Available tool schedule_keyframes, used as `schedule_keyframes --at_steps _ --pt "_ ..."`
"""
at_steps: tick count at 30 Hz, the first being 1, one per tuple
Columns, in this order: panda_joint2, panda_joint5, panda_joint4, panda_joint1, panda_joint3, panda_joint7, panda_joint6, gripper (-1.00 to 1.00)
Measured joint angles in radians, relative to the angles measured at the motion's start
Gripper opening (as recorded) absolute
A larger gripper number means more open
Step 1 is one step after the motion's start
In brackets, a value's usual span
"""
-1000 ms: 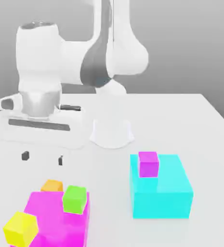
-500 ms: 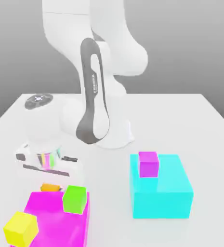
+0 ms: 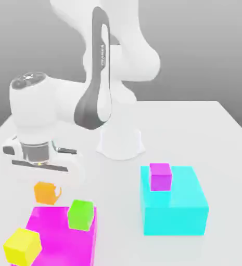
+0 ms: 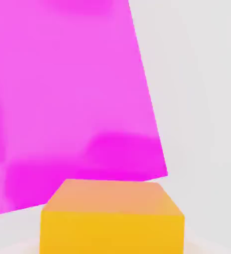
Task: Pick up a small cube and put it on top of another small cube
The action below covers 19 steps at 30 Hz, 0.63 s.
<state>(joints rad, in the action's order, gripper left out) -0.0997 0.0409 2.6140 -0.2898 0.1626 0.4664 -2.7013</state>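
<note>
Gripper (image 3: 46,183): hangs below the white hand over the table's near-left part in the exterior view, pointing down, fingers drawn together and clamped on the small orange cube.

Small orange cube (image 3: 45,192): held up off the table between the fingers, tilted a little, just behind the far edge of the big magenta block and clear of its top face; in the hand view (image 4: 112,217) seen close up, yellow-orange on its lit face, with the magenta top beyond it.

Big magenta block (image 3: 60,234): sits at the near-left corner of the table, running past the near edge of the exterior view (same block (image 4: 62,99) shows as a broad pink face in the hand view).

Small green cube (image 3: 81,214): rests on the magenta block's top, at its far-right corner, flat.

Small yellow cube (image 3: 22,246): at the magenta block's near-left corner, turned slightly; whether on the block or leaning against its side, cannot tell.

Big cyan block (image 3: 176,203): stands on the table toward the near-right, well apart from the magenta block.

Small magenta cube (image 3: 161,176): sits upright on the cyan block's top, near its far-left corner.

Arm (image 3: 99,72): white with a grey band, bends down from above to the hand (base pedestal stands at mid-table, toward the far edge).

Table (image 3: 216,135): white, flat, bare between the two big blocks.
</note>
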Motion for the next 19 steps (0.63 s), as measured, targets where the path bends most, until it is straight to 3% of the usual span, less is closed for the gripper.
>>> schedule_keyframes --at_steps 10,14,15,19 --pt "-0.068 -0.007 -0.359 0.023 -0.050 -0.131 0.285 -1.00" --pt "-0.159 0.006 -0.396 0.026 -0.064 -0.160 0.227 -1.00" --pt "-0.185 0.010 -0.393 0.025 -0.066 -0.163 0.199 1.00" --pt "-0.185 0.010 -0.393 0.025 -0.066 -0.163 0.199 1.00"
